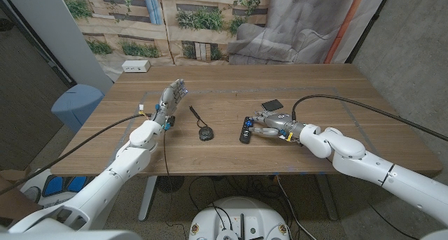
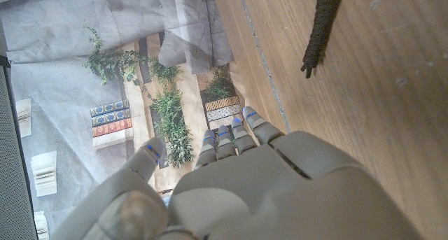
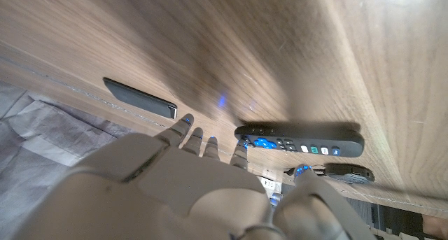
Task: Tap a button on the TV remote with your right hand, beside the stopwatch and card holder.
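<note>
Wooden desk (image 1: 231,156), with both arms coming over its near edge. The right hand (image 1: 269,124) lies low over the desk, right of the middle, its fingers (image 1: 259,131) reaching across to the remote (image 1: 246,129). In the right wrist view the fingertips (image 3: 240,147) sit at the remote's (image 3: 299,140) edge, by its lit blue buttons, but the blur leaves it unclear whether any of them touches a button. The hand holds nothing and its fingers are somewhat apart.

The remote is black and slim, near the middle of the desk, with one end pointing towards the near edge. Left of it, apart from it, lies the black stopwatch (image 1: 204,135), its cord (image 1: 195,115) trailing towards the far edge. The stopwatch (image 3: 348,173) also shows just behind the remote in the right wrist view. Just beyond the right hand lies the card holder (image 1: 272,104), dark and flat, well short of the far edge.

The left hand (image 1: 171,97) stands raised over the left part of the desk, fingers straight, spread a little, and gripping nothing. In its wrist view the hand (image 2: 252,187) hangs above the wood with the cord's end (image 2: 318,30) nearby.

At the far left corner sits a white power strip (image 1: 136,66).
</note>
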You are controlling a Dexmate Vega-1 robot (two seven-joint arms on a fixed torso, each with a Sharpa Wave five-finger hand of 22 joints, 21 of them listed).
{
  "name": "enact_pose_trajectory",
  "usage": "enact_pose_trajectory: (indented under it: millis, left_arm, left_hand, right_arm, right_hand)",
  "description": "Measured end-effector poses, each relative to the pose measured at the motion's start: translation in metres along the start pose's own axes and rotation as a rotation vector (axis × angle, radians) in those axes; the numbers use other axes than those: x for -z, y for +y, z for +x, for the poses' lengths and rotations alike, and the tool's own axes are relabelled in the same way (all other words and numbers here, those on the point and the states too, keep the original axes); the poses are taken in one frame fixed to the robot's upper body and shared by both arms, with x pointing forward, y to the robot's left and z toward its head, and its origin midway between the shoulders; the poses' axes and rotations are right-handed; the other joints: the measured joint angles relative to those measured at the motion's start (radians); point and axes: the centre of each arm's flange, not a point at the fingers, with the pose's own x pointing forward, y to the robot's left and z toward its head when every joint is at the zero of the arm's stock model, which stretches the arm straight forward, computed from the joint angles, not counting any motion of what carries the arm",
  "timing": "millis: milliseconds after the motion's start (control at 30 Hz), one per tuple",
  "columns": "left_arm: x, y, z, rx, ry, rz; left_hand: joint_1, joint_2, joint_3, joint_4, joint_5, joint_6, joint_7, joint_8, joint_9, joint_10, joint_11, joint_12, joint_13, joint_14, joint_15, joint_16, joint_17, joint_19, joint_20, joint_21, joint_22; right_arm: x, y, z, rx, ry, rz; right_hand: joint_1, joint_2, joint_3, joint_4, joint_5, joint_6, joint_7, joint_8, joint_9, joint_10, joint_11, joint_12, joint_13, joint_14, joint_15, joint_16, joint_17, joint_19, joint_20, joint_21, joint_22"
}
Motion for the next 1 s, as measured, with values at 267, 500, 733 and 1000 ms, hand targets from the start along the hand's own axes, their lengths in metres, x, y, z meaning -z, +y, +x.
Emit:
enact_pose_trajectory:
  millis: [267, 500, 733, 1000]
  left_arm:
    - [0.0004, 0.0021, -0.0045, -0.008, -0.001, 0.001]
    - [0.0008, 0.0027, -0.0060, -0.013, -0.002, 0.000]
    - [0.0026, 0.0031, -0.0063, -0.017, -0.001, -0.003]
    - [0.0043, 0.0030, -0.0054, -0.015, -0.002, -0.009]
  left_hand:
    - [0.000, 0.000, 0.008, 0.000, 0.000, 0.000, 0.000, 0.000, 0.000, 0.000, 0.000, 0.000, 0.000, 0.000, 0.000, 0.000, 0.000, 0.000, 0.000, 0.000, 0.000]
    - [0.000, 0.000, 0.008, 0.000, 0.000, 0.000, 0.000, 0.000, 0.000, 0.000, 0.000, 0.000, 0.000, 0.000, 0.000, 0.000, 0.000, 0.000, 0.000, 0.000, 0.000]
    - [-0.004, -0.004, 0.011, -0.003, 0.000, 0.000, 0.000, 0.000, 0.000, 0.000, 0.000, 0.000, 0.000, 0.000, 0.000, 0.000, 0.000, 0.000, 0.000, 0.000, 0.000]
    - [-0.005, -0.005, 0.011, -0.003, 0.000, 0.000, 0.000, 0.000, 0.000, 0.000, 0.000, 0.000, 0.000, 0.000, 0.000, 0.000, 0.000, 0.000, 0.000, 0.000, 0.000]
  right_arm:
    - [0.0001, -0.0005, 0.0007, -0.012, -0.002, -0.003]
    - [-0.0002, -0.0016, 0.0006, -0.013, 0.003, -0.008]
    - [-0.0023, -0.0007, -0.0010, -0.012, 0.009, -0.014]
    - [-0.0063, 0.0003, -0.0027, -0.008, 0.017, -0.015]
  right_hand:
    - [0.000, 0.000, 0.000, 0.000, 0.000, 0.000, 0.000, -0.004, 0.000, 0.000, 0.000, 0.000, 0.000, 0.000, 0.000, 0.000, 0.000, 0.000, 0.000, 0.000, 0.000]
    - [0.000, 0.000, -0.004, 0.004, 0.000, 0.005, 0.002, 0.000, 0.001, 0.000, 0.000, 0.004, 0.000, 0.000, 0.000, 0.007, 0.000, 0.000, 0.000, 0.000, 0.000]
    - [0.000, 0.000, -0.004, 0.004, 0.000, 0.014, 0.003, 0.000, 0.001, 0.004, -0.004, 0.004, 0.000, 0.000, 0.000, 0.007, 0.000, 0.000, 0.000, 0.000, 0.000]
    - [0.000, 0.000, -0.008, 0.008, 0.000, 0.021, 0.007, 0.004, 0.001, 0.013, -0.002, 0.008, 0.000, 0.000, 0.000, 0.007, 0.000, 0.000, 0.000, 0.000, 0.000]
